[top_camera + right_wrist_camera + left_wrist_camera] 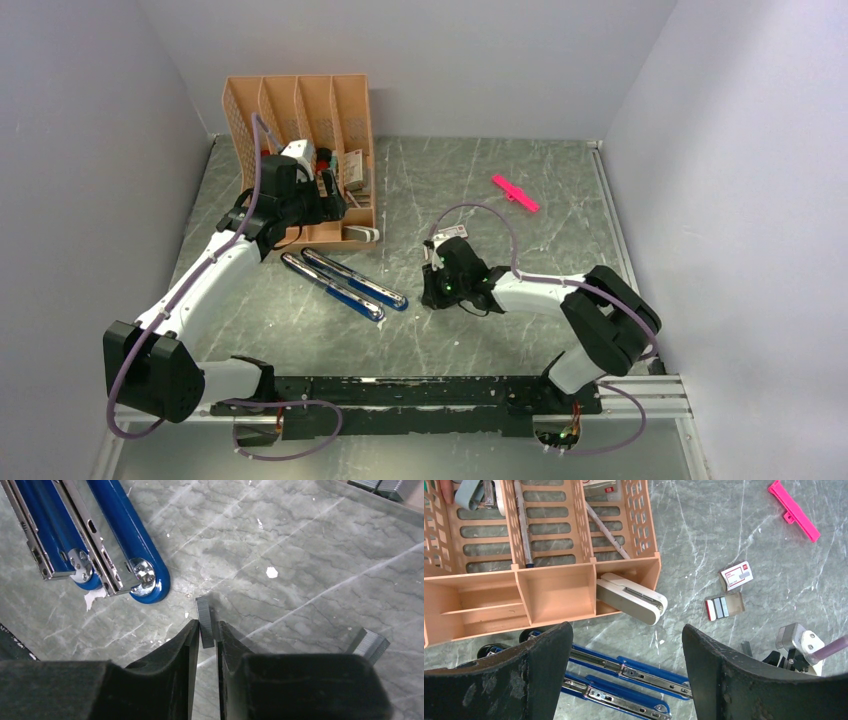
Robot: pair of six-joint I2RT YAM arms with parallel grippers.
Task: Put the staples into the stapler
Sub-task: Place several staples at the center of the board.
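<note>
Centrally on the grey marbled table (480, 180), the right gripper (206, 628) is slightly open around a staple strip (204, 612). Its two black fingers are sitting almost together, with the strip lying loose between their tips. The strip is showing as a short, thin, dark silvery-grey bar with fine ribbing. In the wrist view its far end is poking past the fingertips toward 12 o'clock, on the table. A second staple strip (369, 645) is lying on the table at 3 o'clock of that gripper, apart from it.

Seen from overhead, two blue staplers are lying side by side at 9 o'clock of the right gripper. They are near the gripper but not touching, with bare table separating them.

The left gripper (624, 670) is hovering with its fingers spread wide, gripping nothing. It is just in front of the orange organiser (300, 120), which is standing at 11 o'clock on the table. A white and grey device (631, 597) is lying half out of the organiser's front right compartment.

In the left wrist view, a pink-and-white box lid (736, 575) and an open box tray (724, 606) holding more staples are lying just beside each other, at 3 o'clock of that device. A pink stick (515, 193) is lying at 1 o'clock of the right gripper, well apart.
</note>
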